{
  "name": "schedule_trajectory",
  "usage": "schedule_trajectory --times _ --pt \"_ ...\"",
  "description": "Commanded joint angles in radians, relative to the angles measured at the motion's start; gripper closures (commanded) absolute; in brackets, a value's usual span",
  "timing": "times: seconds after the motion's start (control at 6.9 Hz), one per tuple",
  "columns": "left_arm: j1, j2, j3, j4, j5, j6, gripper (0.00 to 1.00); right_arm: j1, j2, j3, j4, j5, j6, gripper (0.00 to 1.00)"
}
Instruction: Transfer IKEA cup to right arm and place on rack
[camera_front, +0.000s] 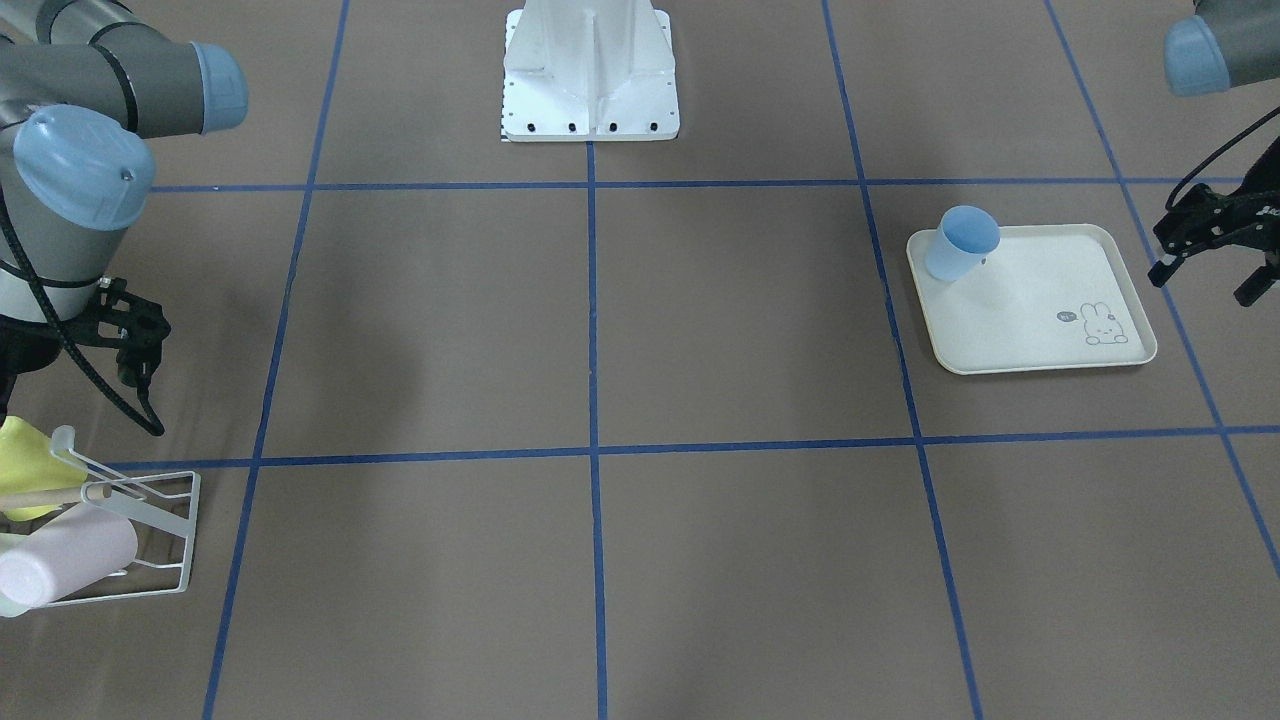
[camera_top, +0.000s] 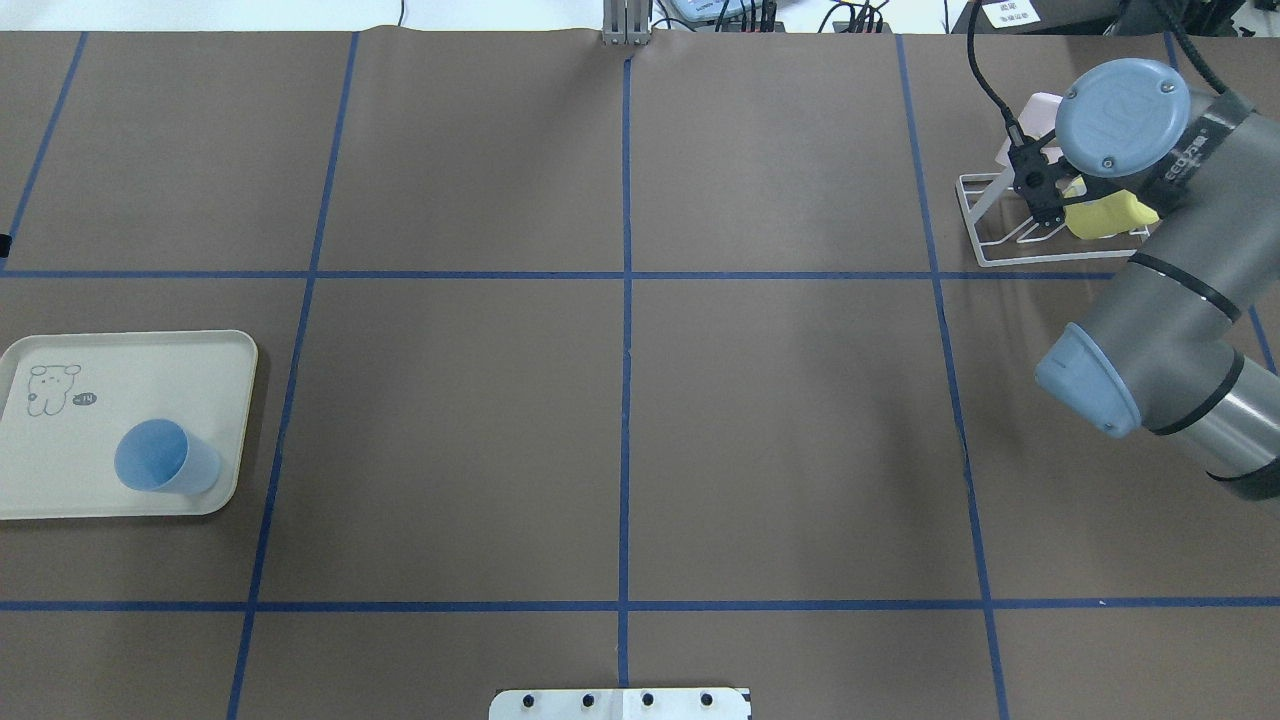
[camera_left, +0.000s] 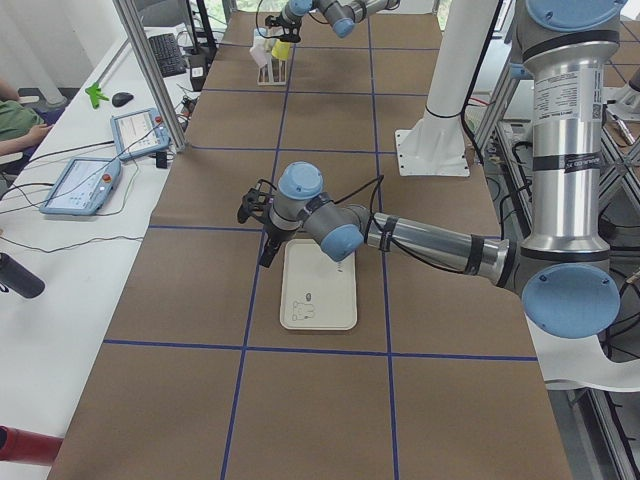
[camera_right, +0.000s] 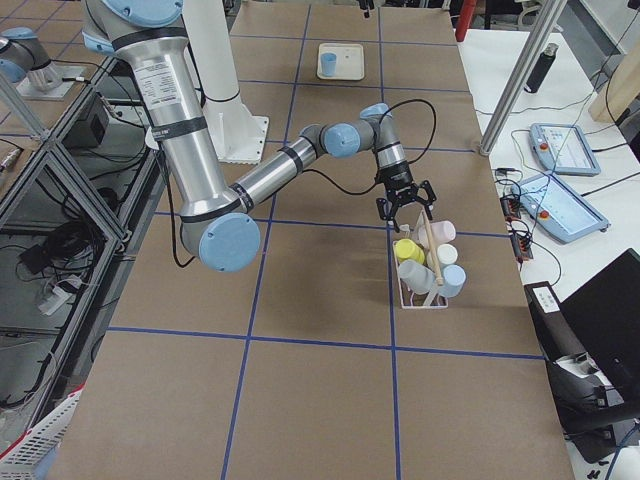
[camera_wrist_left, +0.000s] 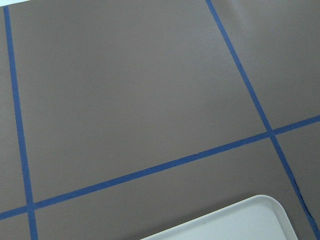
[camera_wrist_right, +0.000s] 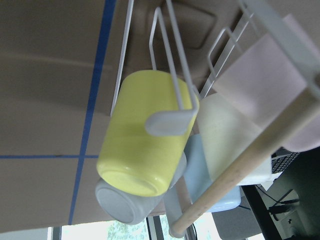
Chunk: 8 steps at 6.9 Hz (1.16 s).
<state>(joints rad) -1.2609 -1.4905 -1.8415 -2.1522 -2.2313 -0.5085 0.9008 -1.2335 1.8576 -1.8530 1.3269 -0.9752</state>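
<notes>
The IKEA cup (camera_front: 962, 243), pale blue, stands upright on the cream rabbit tray (camera_front: 1040, 340), at the corner nearest the robot's base; the cup (camera_top: 165, 457) has nothing touching it. My left gripper (camera_front: 1200, 285) hangs open and empty just beside the tray's edge, about a tray width from the cup. The right arm (camera_top: 1150, 330) reaches to the rack (camera_top: 1010, 240), and my right gripper (camera_top: 1045, 215) hovers open over it, holding nothing. Several cups lie on the rack (camera_wrist_right: 170, 65): yellow (camera_wrist_right: 142, 145), pink, white and light blue. A wooden dowel (camera_wrist_right: 250, 165) crosses it.
The white base mount (camera_front: 590, 90) stands at the table's robot side. Blue tape lines divide the brown tabletop. A side bench with tablets (camera_left: 80, 185) and a person's sleeve (camera_left: 15, 120) runs along the far edge. A dark bottle (camera_right: 541, 65) stands there too.
</notes>
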Motion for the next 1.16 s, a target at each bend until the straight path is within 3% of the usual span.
schedule_trajectory --times 0.0,0.29,0.43,0.72,1.01 --pt "0.003 0.039 -0.012 -0.036 0.002 -0.03 0.0 0.001 0.002 0.101 0.0 0.157 0.146 0.03" --pt "0.015 0.104 -0.015 -0.089 0.006 -0.031 0.0 0.003 0.011 0.166 0.043 0.341 0.351 0.03" --pt "0.043 0.105 -0.015 -0.089 0.006 -0.063 0.0 0.004 0.008 0.167 0.154 0.436 0.5 0.03" --pt "0.211 0.105 -0.053 -0.097 0.089 -0.267 0.0 0.0 0.005 0.161 0.387 0.567 0.811 0.02" --pt "0.383 0.121 -0.096 -0.097 0.11 -0.477 0.0 -0.064 0.04 0.158 0.453 0.624 1.083 0.01"
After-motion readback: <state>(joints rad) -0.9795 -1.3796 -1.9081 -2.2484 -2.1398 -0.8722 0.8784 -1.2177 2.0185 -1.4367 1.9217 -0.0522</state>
